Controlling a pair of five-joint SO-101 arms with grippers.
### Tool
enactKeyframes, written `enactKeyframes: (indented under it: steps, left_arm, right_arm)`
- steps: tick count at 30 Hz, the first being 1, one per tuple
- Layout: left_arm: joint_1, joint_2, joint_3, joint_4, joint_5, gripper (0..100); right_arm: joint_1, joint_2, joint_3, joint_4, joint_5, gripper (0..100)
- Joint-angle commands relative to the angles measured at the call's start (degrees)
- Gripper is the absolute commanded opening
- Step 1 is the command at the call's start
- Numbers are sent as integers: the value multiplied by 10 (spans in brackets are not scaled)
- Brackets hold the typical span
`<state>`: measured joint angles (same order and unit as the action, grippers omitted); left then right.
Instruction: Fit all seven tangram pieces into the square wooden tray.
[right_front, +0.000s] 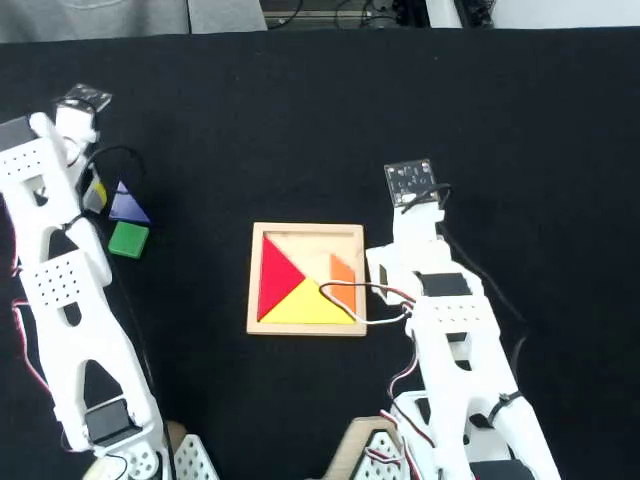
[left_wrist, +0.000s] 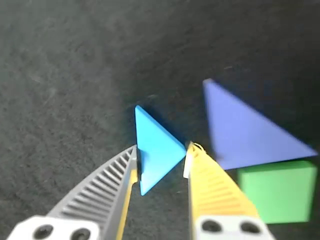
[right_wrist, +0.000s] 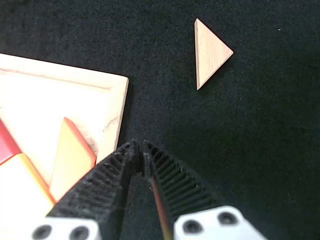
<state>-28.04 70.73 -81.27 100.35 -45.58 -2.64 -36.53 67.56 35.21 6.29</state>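
Observation:
The square wooden tray (right_front: 306, 328) lies mid-table and holds a red triangle (right_front: 277, 276), a yellow triangle (right_front: 303, 305) and an orange piece (right_front: 343, 271). At the far left my left gripper (left_wrist: 161, 149) is shut on a small blue triangle (left_wrist: 155, 145), with a finger on either side of it. A purple triangle (left_wrist: 240, 132) and a green square (left_wrist: 277, 192) lie close beside it. My right gripper (right_wrist: 140, 147) is shut with nothing in it, just outside the tray's rim (right_wrist: 112, 115) by the orange piece (right_wrist: 70, 155). A plain wooden triangle (right_wrist: 209, 52) lies on the cloth beyond it.
A black cloth (right_front: 520, 130) covers the whole table. The right arm (right_front: 440, 300) stands along the tray's right side. The left arm (right_front: 60, 280) runs up the table's left edge. Open cloth stretches behind the tray and to the far right.

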Motion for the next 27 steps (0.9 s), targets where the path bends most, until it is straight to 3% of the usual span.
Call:
enactKeyframes:
  steps: [1,6,14,21,27]
  left_arm:
    - [27,-127,84,7,3,120]
    - [68,-309,279,7,-6,120]
    - [237,-591,570,-3,-136,121]
    - [396,-658,669,-39,-149,123]
    - [495,-658,697,-66,-145,123]
  right_arm:
    - [5,-18,-1,-11,5,16]
    - [5,-18,-1,-11,5,16]
    - [45,-23,-6,-11,-6,16]
    - [151,-23,-18,-33,-104,16]
    - [189,-23,-20,-40,-119,16]
